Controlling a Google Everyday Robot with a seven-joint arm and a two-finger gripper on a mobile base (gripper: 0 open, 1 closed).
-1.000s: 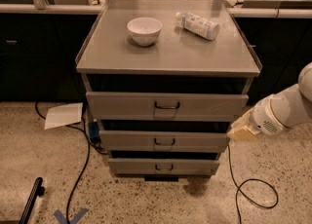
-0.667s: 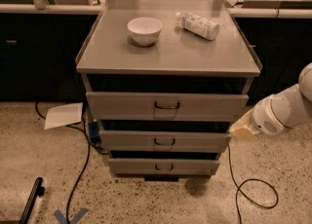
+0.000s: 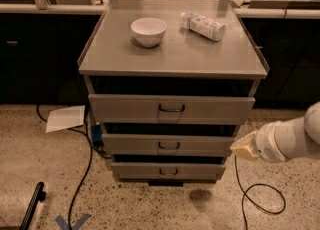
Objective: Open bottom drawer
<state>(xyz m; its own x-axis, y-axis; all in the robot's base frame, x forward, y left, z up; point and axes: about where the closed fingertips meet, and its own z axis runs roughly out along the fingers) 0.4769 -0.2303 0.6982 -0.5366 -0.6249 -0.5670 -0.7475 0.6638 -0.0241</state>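
Grey metal bottom drawer (image 3: 200, 170) lies lower than the gripper (image 3: 243, 147) and to its left, its small handle (image 3: 168, 172) running level. Gripper hangs just off the cabinet's (image 3: 175, 59) right edge; how far open, I cannot tell.

One cam only, so no 2nd view to overlap w/. It sits high, in front of the cabinet (image 3: 125, 109), facing it nearly square-on & tilted down. The top surface (image 3: 175, 54) shows as a wide trapezoid, w/ the drawer fronts foreshortened below. Mid range: the whole cabinet fits, approx centred, w/ floor (image 3: 60, 184) along the bottom & dark counters (image 3: 40, 54) behind. The bottom drawer (image 3: 140, 170) lies low-centre in frame. The arm (image 3: 295, 139) shows at the right edge. The claw (image 3: 244, 147) is at right, level w/ the middle drawer, by the cabinet's front-right corner.
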